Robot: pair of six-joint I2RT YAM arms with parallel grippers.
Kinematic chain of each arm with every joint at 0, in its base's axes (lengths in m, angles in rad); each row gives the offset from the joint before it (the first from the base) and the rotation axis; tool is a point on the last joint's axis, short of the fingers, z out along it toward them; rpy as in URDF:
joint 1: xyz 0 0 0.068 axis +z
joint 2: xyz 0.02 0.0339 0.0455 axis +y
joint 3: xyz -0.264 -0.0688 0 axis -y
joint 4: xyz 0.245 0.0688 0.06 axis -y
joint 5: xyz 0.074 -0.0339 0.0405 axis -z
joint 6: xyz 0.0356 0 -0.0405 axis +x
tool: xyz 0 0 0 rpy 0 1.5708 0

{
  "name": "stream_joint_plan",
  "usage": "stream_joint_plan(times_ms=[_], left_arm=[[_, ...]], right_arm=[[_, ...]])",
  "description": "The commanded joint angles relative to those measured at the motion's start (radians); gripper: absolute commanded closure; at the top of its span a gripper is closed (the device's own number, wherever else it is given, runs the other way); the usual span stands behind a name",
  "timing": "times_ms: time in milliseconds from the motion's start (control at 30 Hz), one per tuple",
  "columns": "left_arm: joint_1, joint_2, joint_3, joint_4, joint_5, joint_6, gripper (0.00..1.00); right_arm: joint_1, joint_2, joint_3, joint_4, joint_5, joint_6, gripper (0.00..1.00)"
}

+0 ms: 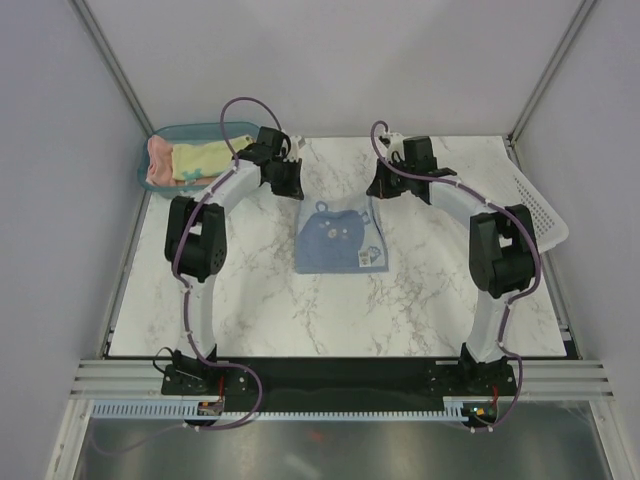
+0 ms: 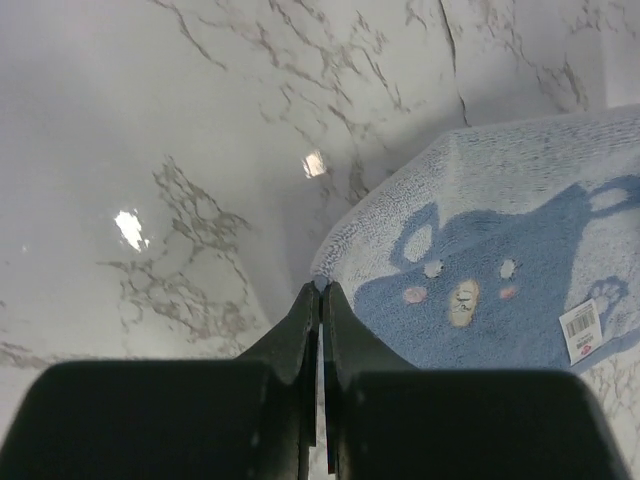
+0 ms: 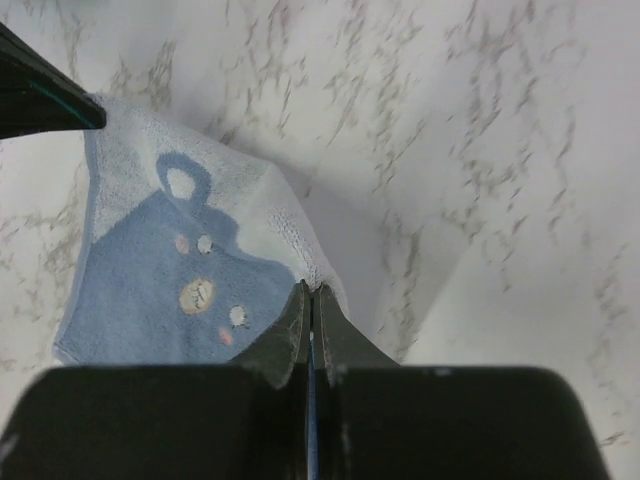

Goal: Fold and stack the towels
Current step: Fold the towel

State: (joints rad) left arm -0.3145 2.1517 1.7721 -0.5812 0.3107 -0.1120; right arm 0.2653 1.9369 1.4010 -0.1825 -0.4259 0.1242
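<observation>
The light blue towel (image 1: pixel 340 238) with a bear print lies spread on the marble table, its far edge raised. My left gripper (image 1: pixel 290 185) is shut on its far left corner; the left wrist view shows the towel (image 2: pixel 500 270) pinched at the closed fingertips (image 2: pixel 322 288). My right gripper (image 1: pixel 383 185) is shut on the far right corner; the right wrist view shows the towel (image 3: pixel 170 280) pinched at the fingertips (image 3: pixel 311 290). The salmon-pink towel (image 1: pixel 157 160) and the pale yellow towel (image 1: pixel 205 158) lie in the teal bin (image 1: pixel 175 132) at the far left.
A white perforated basket (image 1: pixel 540 210) hangs off the table's right edge. The towel carries a white barcode label (image 2: pixel 580 330). Grey enclosure walls stand behind and at both sides. The arm bases sit at the near edge.
</observation>
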Motion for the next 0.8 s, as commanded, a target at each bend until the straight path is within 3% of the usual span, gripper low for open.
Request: stream_joint_plan(times_ms=[0, 133, 300, 467, 500, 533, 567, 600, 633, 767], left_arm=[[0.015, 0.056, 0.088, 0.064, 0.071, 0.043, 0.98], [0.015, 0.108, 0.135, 0.089, 0.099, 0.067, 0.98], [0.018, 0.128, 0.156, 0.116, 0.022, 0.098, 0.98], [0.018, 0.129, 0.159, 0.135, 0.031, 0.104, 0.97], [0.020, 0.131, 0.161, 0.135, 0.031, 0.101, 0.93], [0.018, 0.131, 0.159, 0.133, 0.025, 0.092, 0.79], [0.018, 0.129, 0.153, 0.135, 0.005, 0.086, 0.71], [0.020, 0.128, 0.151, 0.133, -0.004, 0.081, 0.64], [0.022, 0.122, 0.148, 0.133, -0.008, 0.077, 0.57], [0.022, 0.108, 0.153, 0.133, -0.053, 0.074, 0.50]], right_arm=[[-0.026, 0.063, 0.116, 0.049, 0.025, -0.067, 1.00], [-0.047, 0.157, 0.194, 0.048, 0.019, -0.089, 1.00], [-0.067, 0.198, 0.213, 0.049, 0.033, -0.147, 1.00], [-0.071, 0.218, 0.234, 0.058, 0.039, -0.167, 1.00], [-0.074, 0.224, 0.242, 0.054, 0.015, -0.167, 0.97], [-0.074, 0.235, 0.263, 0.046, 0.015, -0.161, 0.94], [-0.074, 0.240, 0.274, 0.040, 0.013, -0.155, 0.87], [-0.074, 0.244, 0.283, 0.031, 0.019, -0.150, 0.69], [-0.074, 0.244, 0.291, 0.032, 0.051, -0.144, 0.63], [-0.074, 0.240, 0.302, 0.041, 0.081, -0.126, 0.54]])
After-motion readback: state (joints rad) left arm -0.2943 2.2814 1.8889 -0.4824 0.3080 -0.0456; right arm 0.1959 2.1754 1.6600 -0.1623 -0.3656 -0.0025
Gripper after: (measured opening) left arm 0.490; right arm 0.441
